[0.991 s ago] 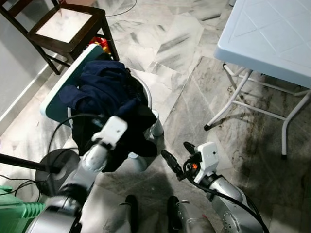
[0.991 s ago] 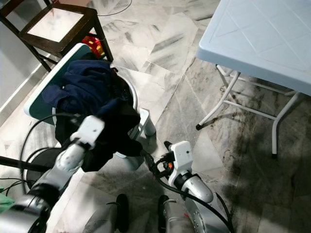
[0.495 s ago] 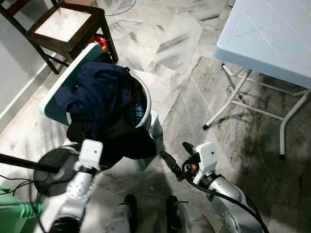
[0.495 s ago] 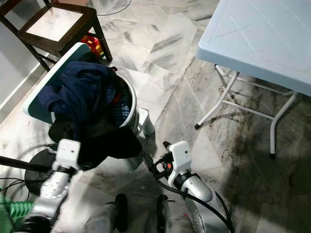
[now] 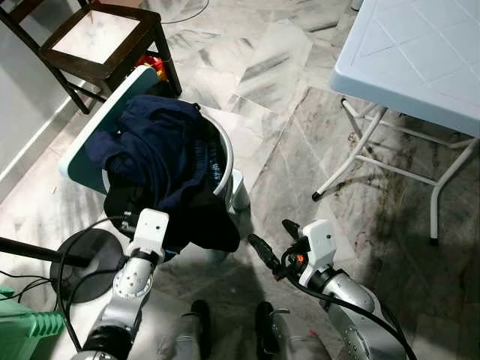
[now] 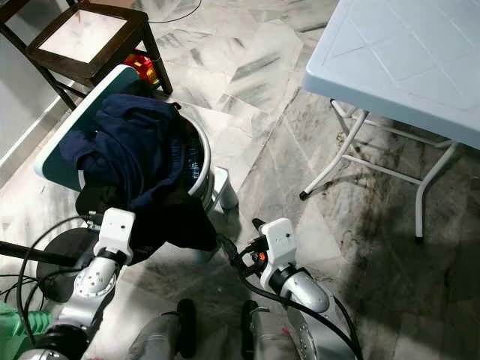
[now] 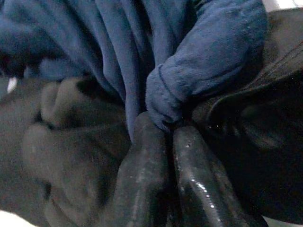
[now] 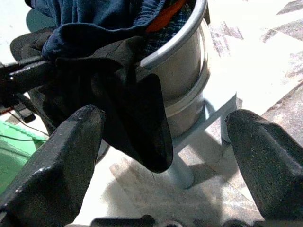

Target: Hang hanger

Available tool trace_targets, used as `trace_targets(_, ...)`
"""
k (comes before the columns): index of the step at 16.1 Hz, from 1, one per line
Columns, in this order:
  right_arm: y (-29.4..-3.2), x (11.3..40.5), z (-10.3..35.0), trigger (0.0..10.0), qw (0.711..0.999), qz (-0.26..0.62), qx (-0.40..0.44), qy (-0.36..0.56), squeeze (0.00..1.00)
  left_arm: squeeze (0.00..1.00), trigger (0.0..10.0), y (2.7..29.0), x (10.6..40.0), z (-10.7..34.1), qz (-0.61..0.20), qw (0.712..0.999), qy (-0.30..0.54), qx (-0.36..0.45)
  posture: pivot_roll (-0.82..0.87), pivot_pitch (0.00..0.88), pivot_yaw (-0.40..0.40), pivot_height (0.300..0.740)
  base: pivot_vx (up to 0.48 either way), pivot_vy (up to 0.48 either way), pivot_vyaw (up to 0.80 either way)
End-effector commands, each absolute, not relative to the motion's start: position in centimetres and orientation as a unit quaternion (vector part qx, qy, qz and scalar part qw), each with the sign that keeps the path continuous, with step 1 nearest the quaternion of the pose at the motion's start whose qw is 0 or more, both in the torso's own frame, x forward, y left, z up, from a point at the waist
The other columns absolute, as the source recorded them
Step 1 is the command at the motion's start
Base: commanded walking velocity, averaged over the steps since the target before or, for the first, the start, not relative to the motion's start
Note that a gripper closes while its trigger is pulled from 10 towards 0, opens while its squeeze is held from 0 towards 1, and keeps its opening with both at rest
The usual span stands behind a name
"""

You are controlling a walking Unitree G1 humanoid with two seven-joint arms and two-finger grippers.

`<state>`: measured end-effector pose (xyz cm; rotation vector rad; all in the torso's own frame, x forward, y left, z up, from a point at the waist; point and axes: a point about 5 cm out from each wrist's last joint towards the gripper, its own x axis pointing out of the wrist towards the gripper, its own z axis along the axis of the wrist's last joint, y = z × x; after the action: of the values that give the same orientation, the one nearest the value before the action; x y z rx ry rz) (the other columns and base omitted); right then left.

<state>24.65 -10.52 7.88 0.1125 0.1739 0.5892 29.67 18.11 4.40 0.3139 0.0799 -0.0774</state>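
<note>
While left gripper [image 7: 168, 130] re-advances, fingers [image 7: 142, 179] pinching navy garment [image 5: 161, 146]

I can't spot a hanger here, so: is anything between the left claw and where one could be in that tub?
No hanger is visible. The left claw is closed on a fold of navy cloth heaped in the tub; that heap and a black garment cover whatever lies underneath.
</note>
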Motion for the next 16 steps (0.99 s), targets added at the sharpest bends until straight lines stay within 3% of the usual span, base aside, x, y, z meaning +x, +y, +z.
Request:
trace_targets(1,-10.3,24.1,7.2,10.0,0.951,0.289,0.056,0.098,0.00,1.00,10.0,18.4,29.1,4.0,-0.046,0.981,0.043,0.184,-0.05,0.316,0.012,0.740,0.000,0.000,0.00)
trace_targets(6,-10.0,24.2,7.3,10.0,0.950,0.290,0.058,0.099,0.00,1.00,10.0,17.8,27.6,3.2,-0.099,0.944,0.030,0.313,-0.03,0.319,0.016,0.740,0.000,0.000,0.00)
trace_targets(11,-10.2,24.4,7.4,10.0,0.949,0.293,0.056,0.099,0.00,1.00,10.0,17.2,25.9,2.8,-0.143,0.911,0.003,0.387,-0.03,0.320,0.011,0.740,0.000,0.000,0.00)
trace_targets(16,-10.1,24.5,7.4,10.0,0.948,0.297,0.056,0.099,0.00,1.00,10.0,16.6,27.6,5.0,-0.147,0.894,-0.050,0.420,-0.02,0.320,0.007,0.740,0.000,0.000,0.00)
